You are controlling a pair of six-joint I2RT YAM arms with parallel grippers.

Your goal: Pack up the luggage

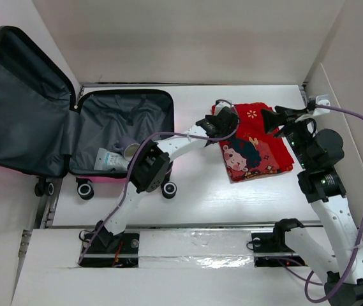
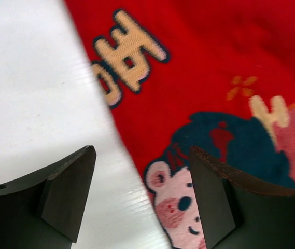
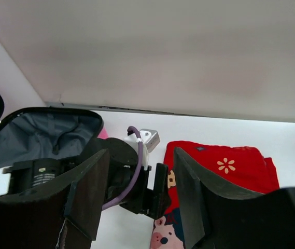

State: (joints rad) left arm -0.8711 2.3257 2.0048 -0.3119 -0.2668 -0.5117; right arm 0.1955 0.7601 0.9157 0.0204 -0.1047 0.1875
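My pink luggage [image 1: 136, 115] lies open at the surface's [image 1: 200, 204] 9 o'clock, lid propped up, a tube [image 1: 108, 159] in its grey base. At its 3 o'clock lies a red cloth [image 1: 261, 150]. My left fingers [image 2: 64, 192] hang spread over the cloth's edge, grasping nothing. My right fingers [image 3: 194, 197] are released too, near its 1 o'clock edge.

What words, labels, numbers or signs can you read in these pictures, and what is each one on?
No text can be read with certainty.
Red cloth: cream lettering with dark outlines, tilted; I cannot read it.
White tube in the suitcase: print too small to read.
Sticker on the left arm: pale print, too blurred to read.
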